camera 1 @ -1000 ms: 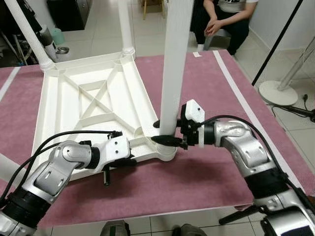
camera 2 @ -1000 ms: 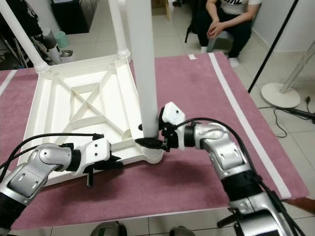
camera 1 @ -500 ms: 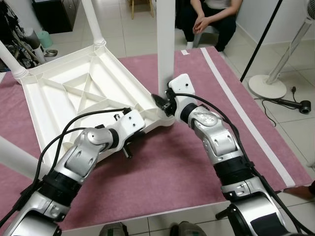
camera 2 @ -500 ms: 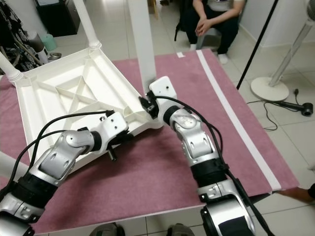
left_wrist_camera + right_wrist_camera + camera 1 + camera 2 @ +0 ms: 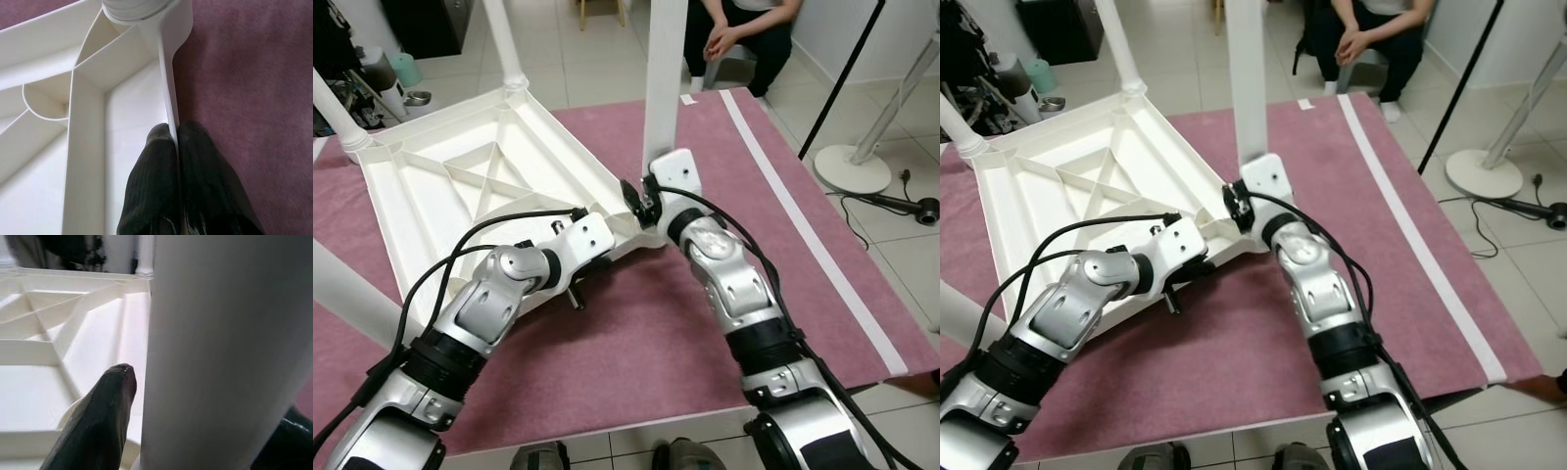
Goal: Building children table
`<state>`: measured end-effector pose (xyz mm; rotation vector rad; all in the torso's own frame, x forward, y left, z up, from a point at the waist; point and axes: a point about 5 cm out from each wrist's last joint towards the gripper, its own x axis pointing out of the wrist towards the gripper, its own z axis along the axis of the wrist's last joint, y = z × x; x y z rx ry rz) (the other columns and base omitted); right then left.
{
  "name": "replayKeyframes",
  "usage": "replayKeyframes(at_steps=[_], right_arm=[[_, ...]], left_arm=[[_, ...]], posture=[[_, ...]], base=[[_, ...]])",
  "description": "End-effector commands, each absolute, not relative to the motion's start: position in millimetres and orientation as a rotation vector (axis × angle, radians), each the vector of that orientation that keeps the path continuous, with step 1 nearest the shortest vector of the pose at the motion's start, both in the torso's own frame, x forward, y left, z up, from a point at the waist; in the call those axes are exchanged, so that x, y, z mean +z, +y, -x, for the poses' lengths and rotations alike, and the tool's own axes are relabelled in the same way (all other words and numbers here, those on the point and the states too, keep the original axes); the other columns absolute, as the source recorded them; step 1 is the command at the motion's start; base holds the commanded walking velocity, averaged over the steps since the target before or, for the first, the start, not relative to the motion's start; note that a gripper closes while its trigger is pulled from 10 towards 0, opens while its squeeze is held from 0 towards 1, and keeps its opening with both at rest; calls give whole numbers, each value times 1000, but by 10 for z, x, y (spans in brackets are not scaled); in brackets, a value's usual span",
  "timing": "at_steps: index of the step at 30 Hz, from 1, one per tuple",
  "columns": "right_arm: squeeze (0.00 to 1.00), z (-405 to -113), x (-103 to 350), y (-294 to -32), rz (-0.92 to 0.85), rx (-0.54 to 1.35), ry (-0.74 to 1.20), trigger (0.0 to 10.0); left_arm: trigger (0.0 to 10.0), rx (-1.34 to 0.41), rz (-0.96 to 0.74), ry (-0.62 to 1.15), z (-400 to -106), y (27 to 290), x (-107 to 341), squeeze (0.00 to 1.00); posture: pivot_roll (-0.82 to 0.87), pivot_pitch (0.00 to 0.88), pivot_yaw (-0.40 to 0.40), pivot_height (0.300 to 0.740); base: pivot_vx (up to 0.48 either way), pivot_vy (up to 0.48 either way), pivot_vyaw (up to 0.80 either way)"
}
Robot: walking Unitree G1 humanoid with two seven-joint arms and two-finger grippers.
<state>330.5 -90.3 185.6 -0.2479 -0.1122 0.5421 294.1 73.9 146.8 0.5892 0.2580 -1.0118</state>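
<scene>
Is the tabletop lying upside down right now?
Yes. The tabletop lies underside up on the mat; its ribs show and legs point upward.

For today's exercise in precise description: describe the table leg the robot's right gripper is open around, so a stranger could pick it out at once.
On the maroon mat lies an upturned white tabletop with legs pointing up from its corners. That leg stands at the corner nearest the robot's right arm, the right gripper open around its base. No gripper is on the other legs.

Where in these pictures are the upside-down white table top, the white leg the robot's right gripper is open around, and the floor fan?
table top [image 5: 460, 186], left eye view, ribbed underside.
white leg [image 5: 664, 88], left eye view, mid-shaft above the right gripper [image 5: 644, 203].
floor fan [image 5: 847, 168], left eye view, round base.
</scene>
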Motion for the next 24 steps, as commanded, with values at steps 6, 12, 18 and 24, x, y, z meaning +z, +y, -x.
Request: replayKeyframes(at_steps=[6, 12, 18, 24], right_arm=[[0, -2933, 1863, -733, 244, 1042, -115, 10000], [0, -2814, 1849, -942, 260, 1255, -29, 10000], [0, -2814, 1844, -964, 229, 1371, 11, 1882], [0, -3023, 1779, -839, 248, 1170, -1, 0]], left_arm=[[0, -1214, -640, 8, -2679, 615, 1832, 0], [0, -1320, -669, 30, -2506, 871, 1808, 0], [0, -1356, -676, 64, -2458, 1005, 1754, 0], [0, -1240, -638, 47, -2595, 848, 1764, 0]], posture=[[57, 0, 76, 740], [69, 0, 66, 740], [75, 0, 60, 740], [78, 0, 58, 740]], base=[[0, 0, 0], [0, 0, 0], [0, 0, 0], [0, 0, 0]])
